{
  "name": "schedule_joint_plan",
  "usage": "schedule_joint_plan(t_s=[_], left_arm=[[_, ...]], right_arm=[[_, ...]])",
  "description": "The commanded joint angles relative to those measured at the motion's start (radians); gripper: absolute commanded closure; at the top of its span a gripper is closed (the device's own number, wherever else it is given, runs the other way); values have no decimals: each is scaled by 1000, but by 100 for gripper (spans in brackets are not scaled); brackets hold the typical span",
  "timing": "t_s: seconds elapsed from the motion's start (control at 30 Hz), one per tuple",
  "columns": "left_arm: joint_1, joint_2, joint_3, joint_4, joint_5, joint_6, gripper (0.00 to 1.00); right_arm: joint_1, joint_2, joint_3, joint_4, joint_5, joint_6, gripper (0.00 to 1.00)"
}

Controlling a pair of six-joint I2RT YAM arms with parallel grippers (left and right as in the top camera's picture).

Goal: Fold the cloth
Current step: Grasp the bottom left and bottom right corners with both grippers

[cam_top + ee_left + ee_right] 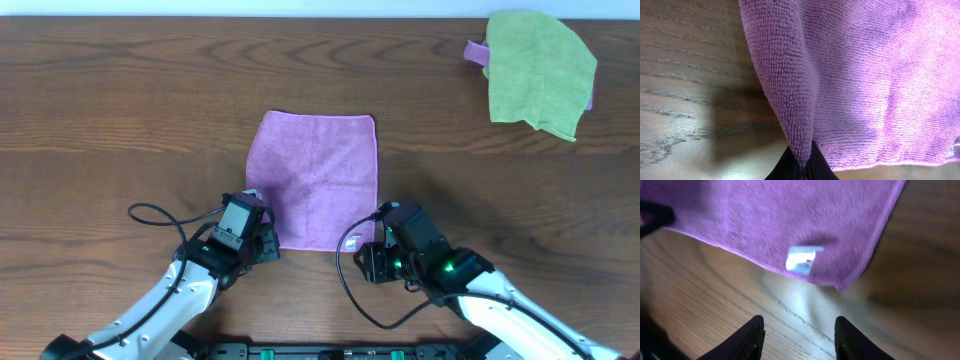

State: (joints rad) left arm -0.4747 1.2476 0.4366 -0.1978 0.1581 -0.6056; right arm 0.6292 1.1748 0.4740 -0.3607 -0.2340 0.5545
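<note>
Left gripper [802,169] pinching cloth [318,175] fold at 7 o'clock corner; right gripper [799,336] hovering spread, empty, just off 5 o'clock corner.

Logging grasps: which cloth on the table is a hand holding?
The flat purple cloth, pinched at its near-left corner by the left hand; the green cloth lies crumpled far right, untouched.

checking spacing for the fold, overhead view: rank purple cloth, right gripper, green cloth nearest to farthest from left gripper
1. purple cloth, pinched in the left gripper
2. right gripper, at the cloth's other near corner
3. green cloth, far upper right
</note>
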Motion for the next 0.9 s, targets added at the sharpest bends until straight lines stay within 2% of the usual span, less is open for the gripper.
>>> schedule_joint_plan(t_s=[0.0, 0.27, 0.87], left_arm=[[5, 4, 21, -1, 8, 8, 94], [5, 4, 21, -1, 8, 8, 94], [5, 4, 21, -8, 19, 26, 94]], right_arm=[[-9, -8, 10, -8, 46, -29, 55], [-9, 30, -8, -28, 54, -28, 58], [-40, 194, -44, 165, 69, -2, 59]])
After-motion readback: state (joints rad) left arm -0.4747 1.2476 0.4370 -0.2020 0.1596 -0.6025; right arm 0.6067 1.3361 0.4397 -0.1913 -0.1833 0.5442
